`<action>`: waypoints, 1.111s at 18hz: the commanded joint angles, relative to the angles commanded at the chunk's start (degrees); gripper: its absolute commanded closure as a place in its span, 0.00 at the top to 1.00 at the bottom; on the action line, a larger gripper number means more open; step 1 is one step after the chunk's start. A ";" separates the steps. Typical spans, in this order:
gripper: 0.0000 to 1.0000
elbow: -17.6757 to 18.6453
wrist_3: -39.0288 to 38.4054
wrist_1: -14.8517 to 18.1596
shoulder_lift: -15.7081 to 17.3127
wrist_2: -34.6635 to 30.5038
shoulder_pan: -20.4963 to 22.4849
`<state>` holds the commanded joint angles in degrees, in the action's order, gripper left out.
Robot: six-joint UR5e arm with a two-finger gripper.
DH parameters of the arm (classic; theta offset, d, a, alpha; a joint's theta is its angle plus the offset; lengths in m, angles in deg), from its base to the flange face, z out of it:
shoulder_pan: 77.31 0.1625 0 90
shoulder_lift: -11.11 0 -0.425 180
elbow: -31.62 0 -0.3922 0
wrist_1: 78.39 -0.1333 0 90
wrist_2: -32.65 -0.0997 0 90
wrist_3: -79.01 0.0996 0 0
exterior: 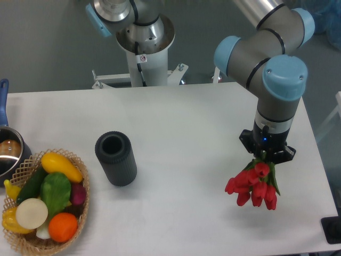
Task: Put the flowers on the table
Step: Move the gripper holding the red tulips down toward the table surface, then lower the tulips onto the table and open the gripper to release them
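Observation:
The flowers (254, 186), a small bunch of red tulips with green stems, hang bud-end down from my gripper (265, 156) over the right part of the white table (192, 122). The gripper points downward and is shut on the stems; its fingers are mostly hidden by the wrist and the leaves. I cannot tell whether the buds touch the tabletop. The bunch is well to the right of the dark cylinder.
A dark ribbed cylinder (115, 158) stands upright left of centre. A wicker basket (80, 208) with several vegetables and fruit sits at the front left. A metal pot (9, 152) with a blue handle is at the left edge. The arm's base (144, 48) stands behind the table.

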<state>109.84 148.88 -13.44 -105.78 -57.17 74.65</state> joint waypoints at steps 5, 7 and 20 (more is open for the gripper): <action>0.08 0.00 0.00 0.18 -0.26 0.17 -0.09; 0.08 0.00 -1.48 -0.09 -1.14 0.61 -0.26; 0.20 3.07 -2.20 -0.96 -3.60 0.79 -2.37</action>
<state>112.91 146.68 -14.40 -109.39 -56.38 72.28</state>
